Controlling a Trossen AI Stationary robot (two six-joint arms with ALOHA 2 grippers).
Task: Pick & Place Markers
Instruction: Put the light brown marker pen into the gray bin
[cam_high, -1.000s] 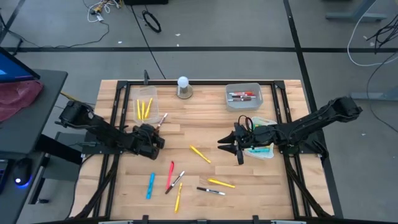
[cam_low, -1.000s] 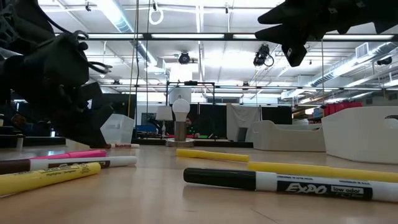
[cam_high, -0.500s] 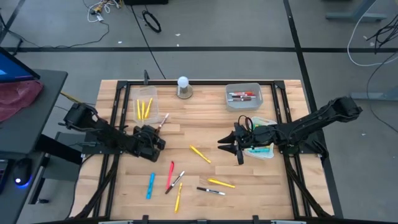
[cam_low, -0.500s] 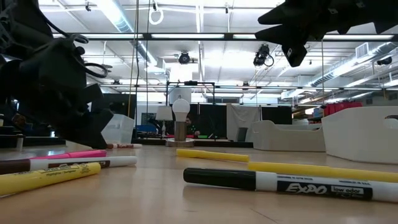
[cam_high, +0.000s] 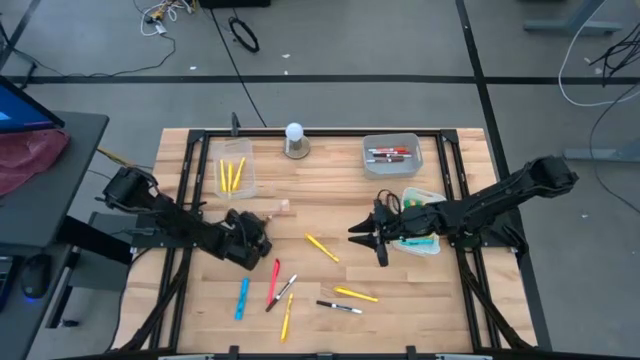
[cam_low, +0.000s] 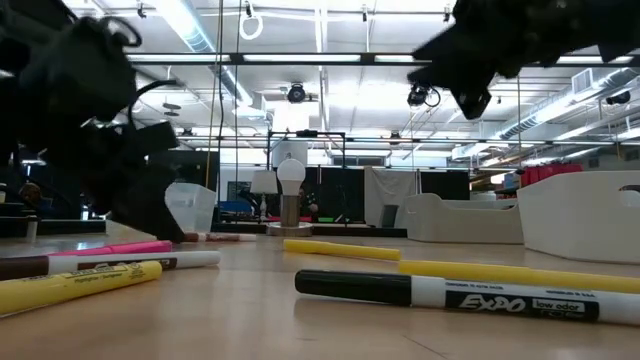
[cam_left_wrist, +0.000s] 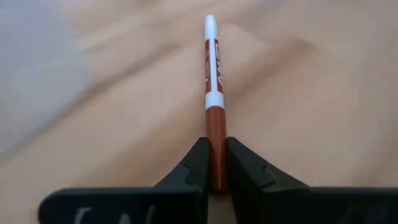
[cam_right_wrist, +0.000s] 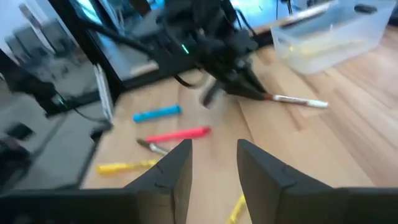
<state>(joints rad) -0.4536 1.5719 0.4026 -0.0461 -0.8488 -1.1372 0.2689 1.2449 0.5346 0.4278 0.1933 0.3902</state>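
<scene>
Since the earlier frame our left end effector (cam_high: 262, 222) has slid back toward the near part of the tabletop (cam_high: 330, 200), pulling the brown-capped marker (cam_left_wrist: 212, 93) with it; its fingers (cam_left_wrist: 193, 168) are now clamped on the capped end, the white barrel sticking out ahead just above the wood. We judge the grip to be the weak point: only the tip of the cap sits between the fingers, so the long free end could pivot or slip out if we swing fast, and its far tip could catch on the wood. Nearest the front edge lie the remaining loose markers: a black-capped one (cam_low: 450, 292), yellow ones (cam_high: 356, 295), a blue one (cam_high: 241, 298) and a pink one (cam_high: 273, 282); a low sweep could scatter them. Farther in, our right end effector (cam_high: 380, 235) hangs above the middle of the tabletop with fingers apart and nothing between them, near a pale tray (cam_high: 425, 222) holding teal markers; the two arms are close enough that a crossing path risks a bump. At the far edge sit a clear bin (cam_high: 248, 178) with yellow markers, a white knob (cam_high: 294, 139) and a grey bin (cam_high: 391, 154) with red ones. Beyond, we see grey floor, cables, and bright ceiling lights (cam_low: 190, 22).
</scene>
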